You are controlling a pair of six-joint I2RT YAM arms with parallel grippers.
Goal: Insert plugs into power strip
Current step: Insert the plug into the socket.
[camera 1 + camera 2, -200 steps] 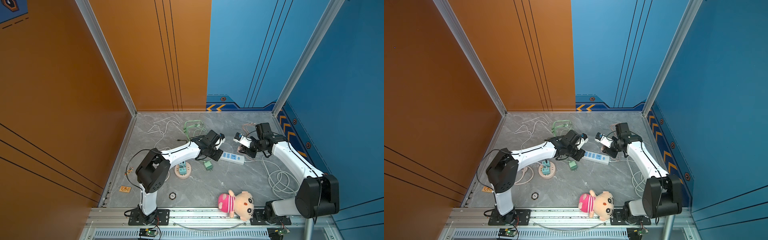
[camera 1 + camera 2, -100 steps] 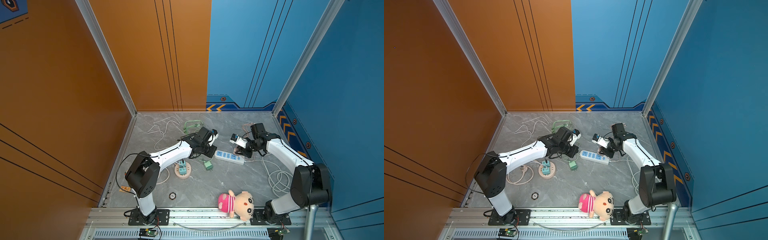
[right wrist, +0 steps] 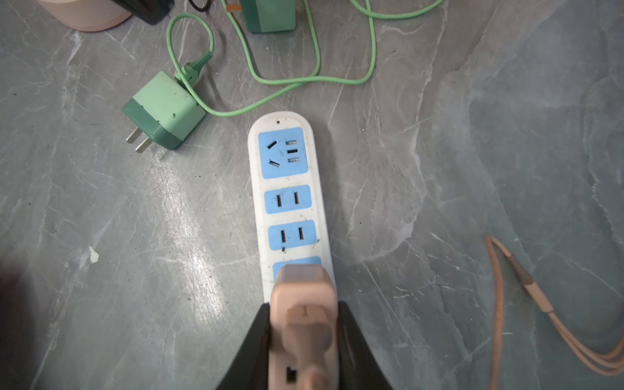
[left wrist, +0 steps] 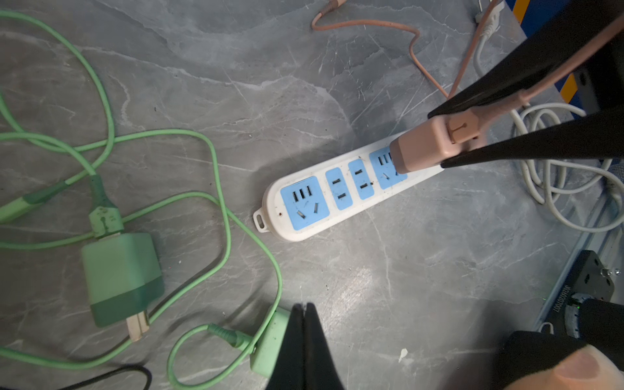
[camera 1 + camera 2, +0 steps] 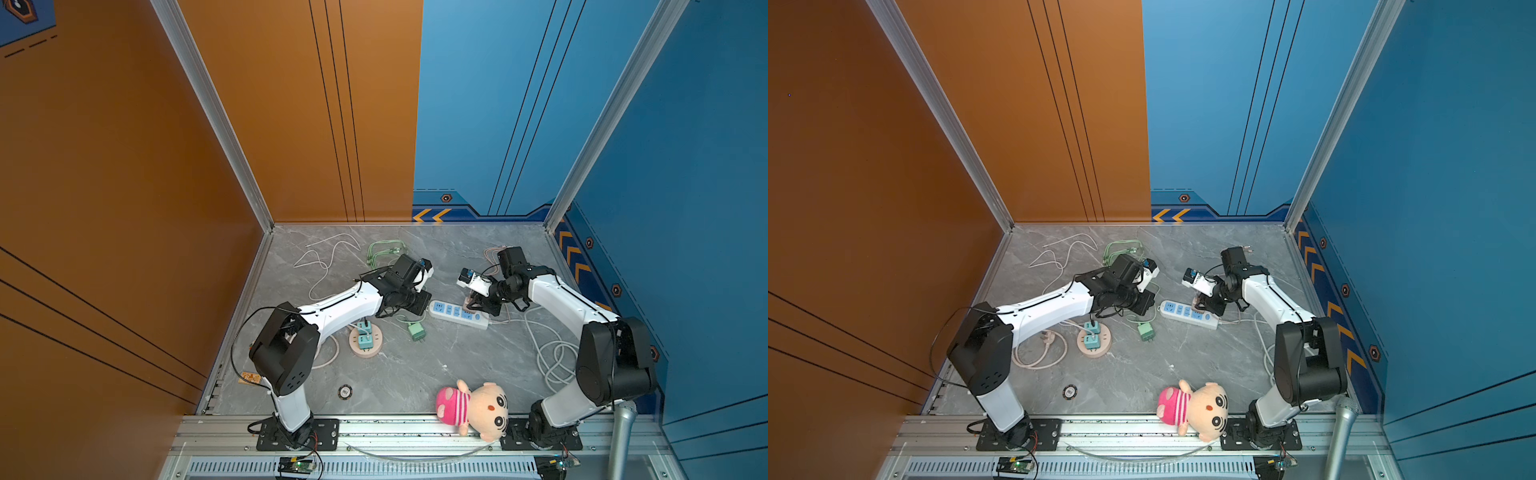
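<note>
The white power strip point(image 5: 457, 314) point(image 5: 1188, 313) point(image 4: 337, 199) point(image 3: 290, 202) with blue sockets lies mid-table. My right gripper point(image 3: 304, 309) point(image 5: 478, 305) is shut on the pale pink plug point(image 3: 304, 290) point(image 4: 420, 148), whose front end meets the strip's end socket by the cord; its prongs are hidden. My left gripper point(image 4: 305, 307) point(image 5: 417, 305) is shut and empty, just off the strip's other end, above a mint green plug point(image 4: 268, 344). Another mint green plug point(image 4: 121, 277) point(image 3: 165, 111) point(image 5: 417, 331) lies loose beside it. Two teal plugs point(image 5: 365, 337) stand in a round beige socket base point(image 5: 1100, 352).
Green cables point(image 4: 216, 189) loop round the left gripper. A pink cable point(image 3: 499, 287) trails behind the strip, and a white cord coil point(image 5: 552, 357) lies by the right arm. A plush doll point(image 5: 473, 409) sits at the front rail. A beige cord point(image 5: 1038, 353) lies by the left arm.
My right gripper has carried the pink plug leftward onto the strip's end socket. The left gripper has drawn back a little to the left. The strip has stayed put.
</note>
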